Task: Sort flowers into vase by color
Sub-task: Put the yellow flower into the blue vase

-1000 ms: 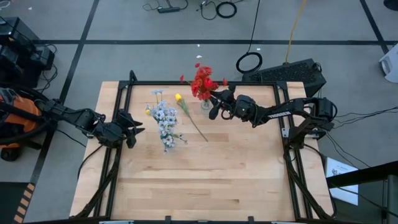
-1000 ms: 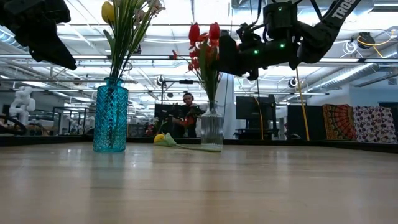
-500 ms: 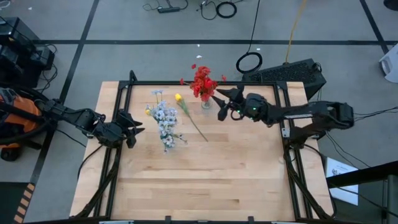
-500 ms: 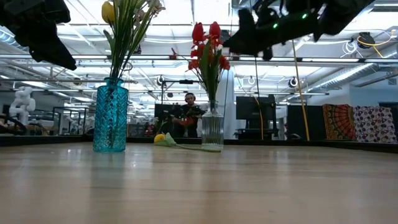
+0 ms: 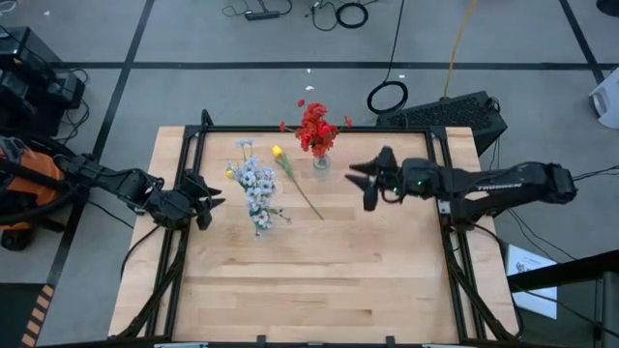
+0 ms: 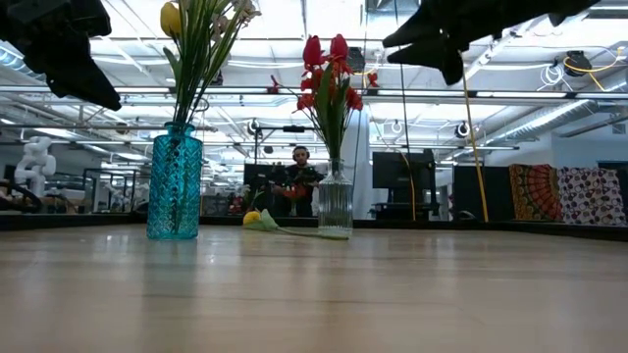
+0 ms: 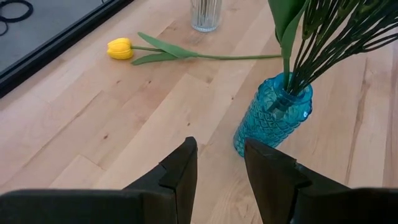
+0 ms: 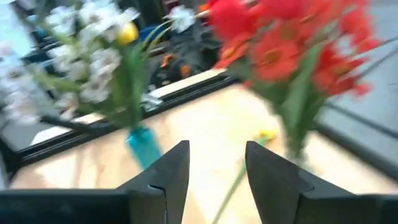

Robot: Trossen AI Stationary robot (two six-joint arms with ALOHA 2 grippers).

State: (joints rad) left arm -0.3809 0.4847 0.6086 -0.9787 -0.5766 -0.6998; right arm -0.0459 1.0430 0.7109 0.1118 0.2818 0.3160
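Your right gripper is empty, fingers apart, hanging high above the table at about 3 o'clock from the clear glass vase, well apart from it. That vase holds the red flowers, upright; it stands near the far edge of the table.

The blue vase stands at 8 o'clock from the clear one and holds the white sprays plus one yellow bud.

One yellow tulip lies flat on the wood between the two vases, stem running toward 5 o'clock in the high view.

Your left gripper waits at 9 o'clock of the blue vase, near it, fingers a little apart, nothing between them.
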